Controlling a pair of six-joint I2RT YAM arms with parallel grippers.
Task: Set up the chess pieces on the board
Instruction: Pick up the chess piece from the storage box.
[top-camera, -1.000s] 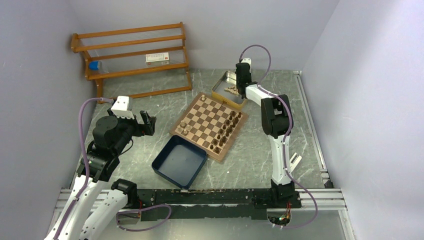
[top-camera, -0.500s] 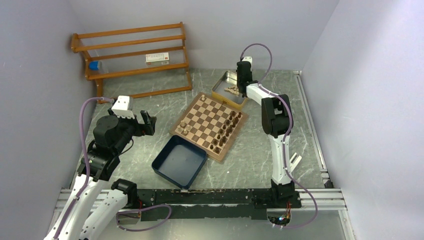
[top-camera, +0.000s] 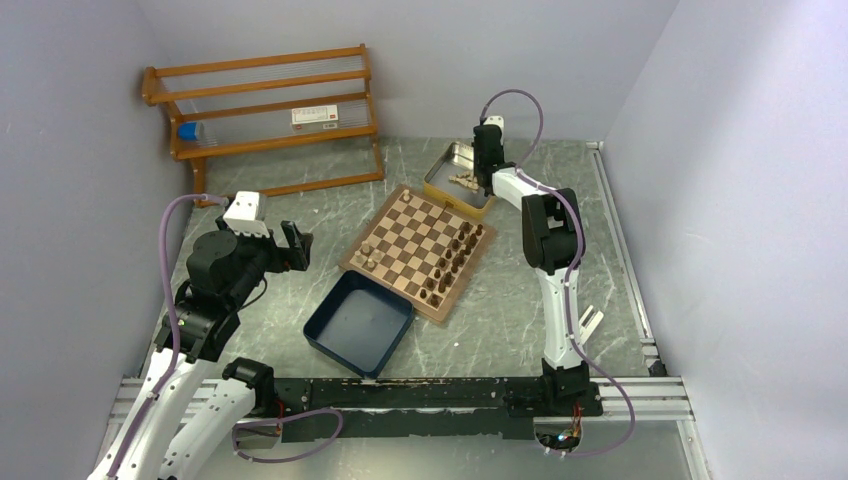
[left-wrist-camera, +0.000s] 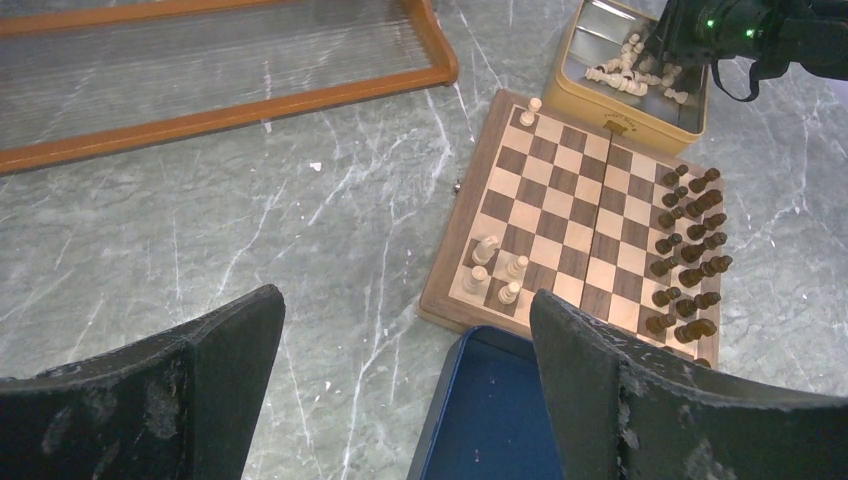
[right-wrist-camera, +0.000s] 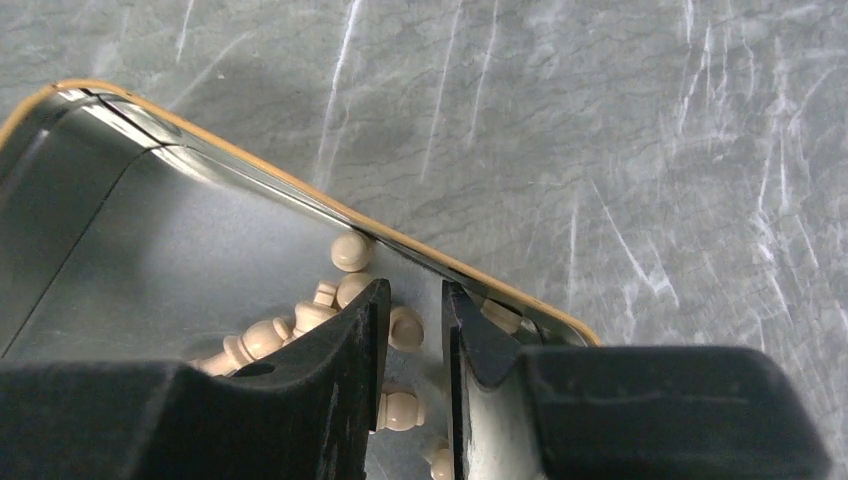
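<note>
You find the chessboard (top-camera: 410, 240) mid-table, the tin (left-wrist-camera: 625, 120) just behind its far right corner and the tray (top-camera: 345, 330) just before its near edge. The rack (top-camera: 265, 110) stands back left. Chess pieces (left-wrist-camera: 690, 250) line the chessboard's right side, and more lie in the tin.

I count five light pieces (left-wrist-camera: 485, 248) on one board (left-wrist-camera: 580, 215), one tin (left-wrist-camera: 622, 118) around my right gripper (right-wrist-camera: 413, 300), one tray (left-wrist-camera: 490, 420).
</note>
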